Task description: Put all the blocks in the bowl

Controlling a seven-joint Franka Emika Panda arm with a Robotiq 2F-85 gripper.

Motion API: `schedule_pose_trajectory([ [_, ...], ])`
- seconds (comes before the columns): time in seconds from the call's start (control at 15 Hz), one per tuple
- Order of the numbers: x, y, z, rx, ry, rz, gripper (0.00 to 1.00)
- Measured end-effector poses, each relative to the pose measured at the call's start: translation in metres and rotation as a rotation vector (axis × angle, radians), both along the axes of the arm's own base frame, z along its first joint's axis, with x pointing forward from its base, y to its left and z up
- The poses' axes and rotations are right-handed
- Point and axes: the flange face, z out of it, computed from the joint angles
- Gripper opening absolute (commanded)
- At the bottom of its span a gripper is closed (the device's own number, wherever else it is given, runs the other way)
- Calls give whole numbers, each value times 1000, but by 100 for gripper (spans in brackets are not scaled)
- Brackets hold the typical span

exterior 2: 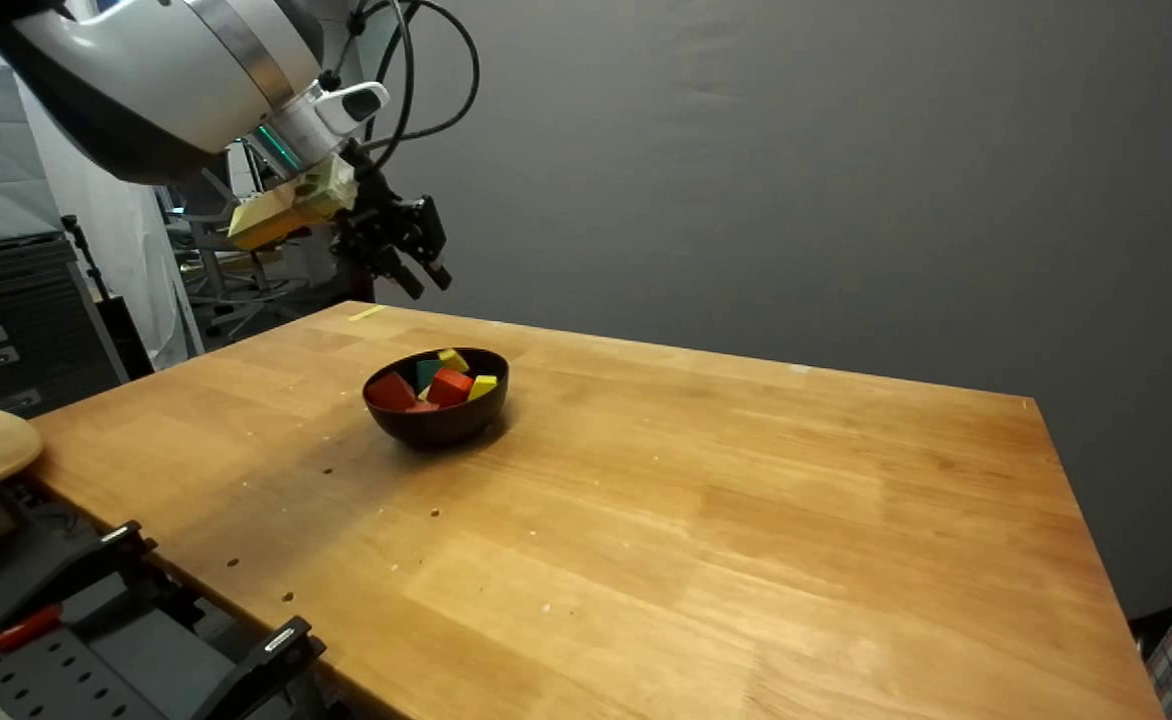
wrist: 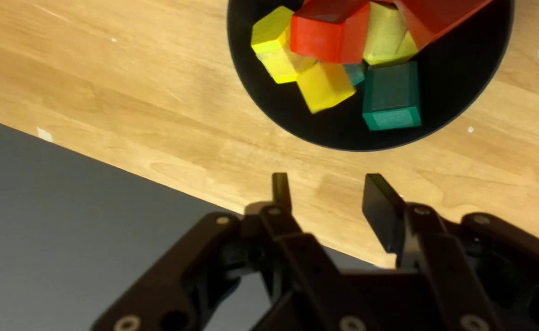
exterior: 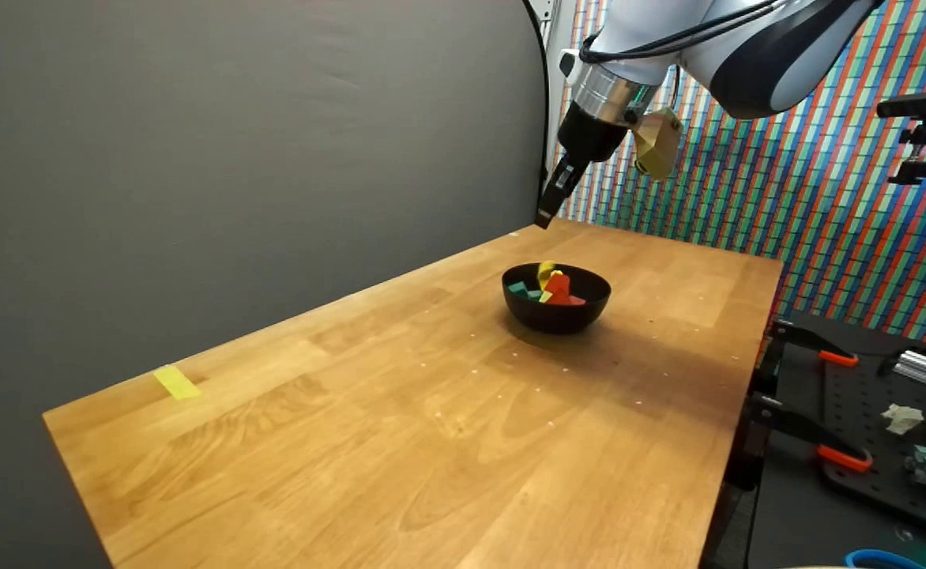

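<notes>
The fingers stand apart with nothing between them, and the bowl sits on the desk well below them, a loose heap of blocks inside. Should the fingers drop or swing low from here, they could clip the bowl or its topmost blocks, and with that heap so uneven, a block might tumble out.

Grey backdrop lines far side of wooden table in both exterior views. Striped multicolour wall far right in an exterior view; dark drawer cabinet far left in an exterior view, white sheet beside it.
</notes>
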Motion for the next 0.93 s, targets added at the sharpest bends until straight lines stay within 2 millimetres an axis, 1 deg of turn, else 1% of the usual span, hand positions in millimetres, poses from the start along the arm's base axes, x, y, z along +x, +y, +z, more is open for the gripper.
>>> schedule_pose_trajectory([
  [0.07, -1, 3, -4, 28, 3, 16, 86],
  [0.2, -4, 10, -12, 89, 6, 48, 99],
  [0.4, -20, 20, -18, 213, 6, 107, 100],
  [0.53, -41, 27, -17, 319, -2, 163, 100],
  [0.67, -67, 36, -9, 420, -20, 234, 100],
  [0.73, -74, 36, -8, 426, -18, 239, 99],
  [0.93, -73, 35, -12, 418, -7, 232, 100],
])
